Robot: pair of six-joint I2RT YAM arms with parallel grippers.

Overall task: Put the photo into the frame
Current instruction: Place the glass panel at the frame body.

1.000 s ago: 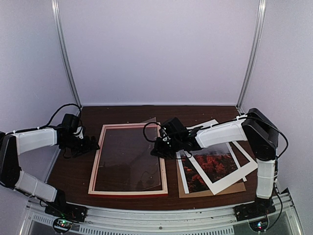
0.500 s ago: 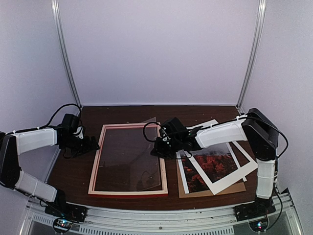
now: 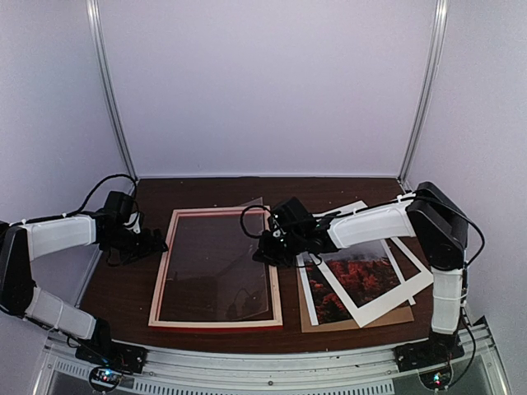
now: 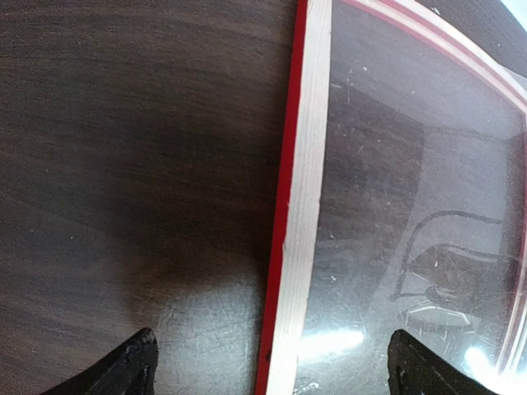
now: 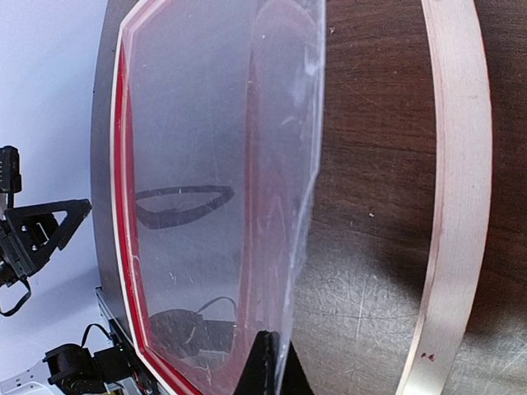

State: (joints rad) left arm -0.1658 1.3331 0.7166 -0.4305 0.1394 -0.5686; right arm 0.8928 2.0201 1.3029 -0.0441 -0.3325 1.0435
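On table, top view: frame point(image 3: 216, 323) lies pale side up, centre-left; photo point(image 3: 366, 276) sits right of it, not yet inside. Left gripper point(image 3: 152, 244) wide open, empty. Right gripper point(image 3: 263, 252) pinches clear sheet point(image 3: 237, 255).
Left wrist: rail unheld, so frame may slide.
Right wrist: thin edge grip; sheet could slip, land skewed.
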